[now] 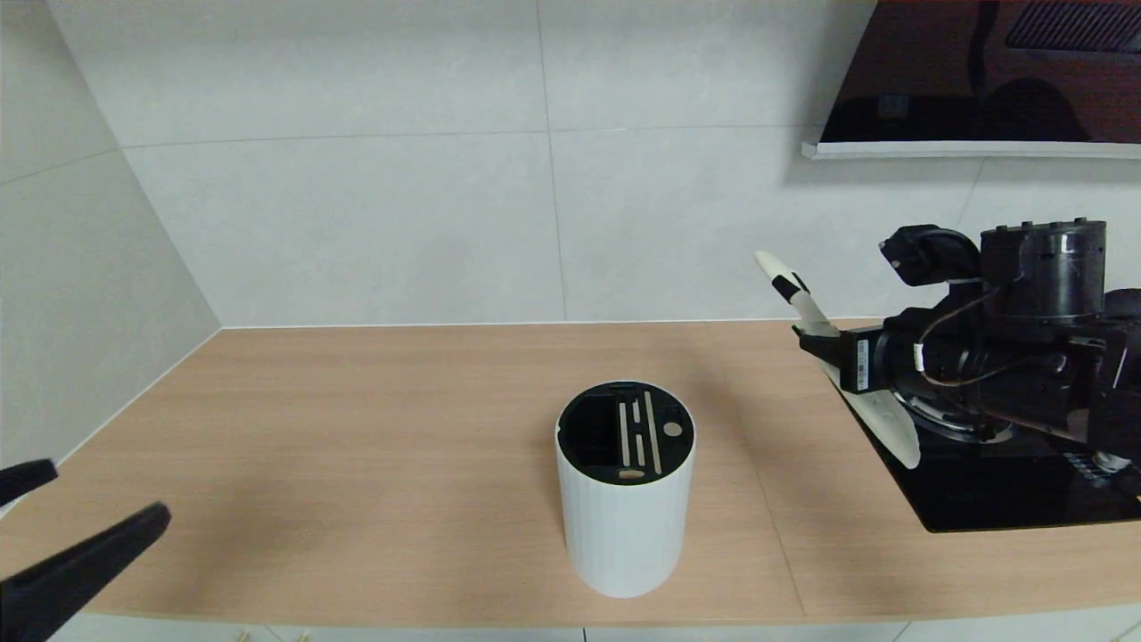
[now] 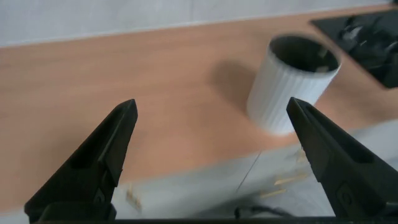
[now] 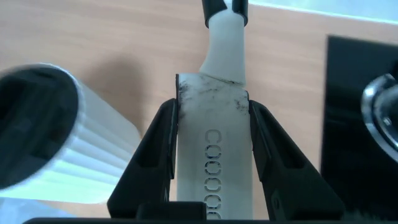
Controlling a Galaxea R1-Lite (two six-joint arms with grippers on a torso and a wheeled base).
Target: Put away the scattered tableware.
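A white ribbed cutlery holder (image 1: 624, 508) with a black slotted top stands upright mid-counter, also in the left wrist view (image 2: 289, 87) and the right wrist view (image 3: 50, 143). My right gripper (image 1: 824, 348) is shut on a white knife (image 1: 891, 423), held in the air to the holder's right, over the cooktop's left edge. The handle points up and back toward the wall and the blade slants down. In the right wrist view the fingers (image 3: 165, 143) clamp the blade of the knife (image 3: 224, 50). My left gripper (image 1: 89, 499) (image 2: 210, 107) hangs open and empty at the counter's front left.
A black cooktop (image 1: 989, 499) with a burner is set into the wooden counter (image 1: 357, 428) at the right. A dark range hood (image 1: 980, 80) hangs above it. Tiled walls close the back and left. The counter's front edge runs just below the holder.
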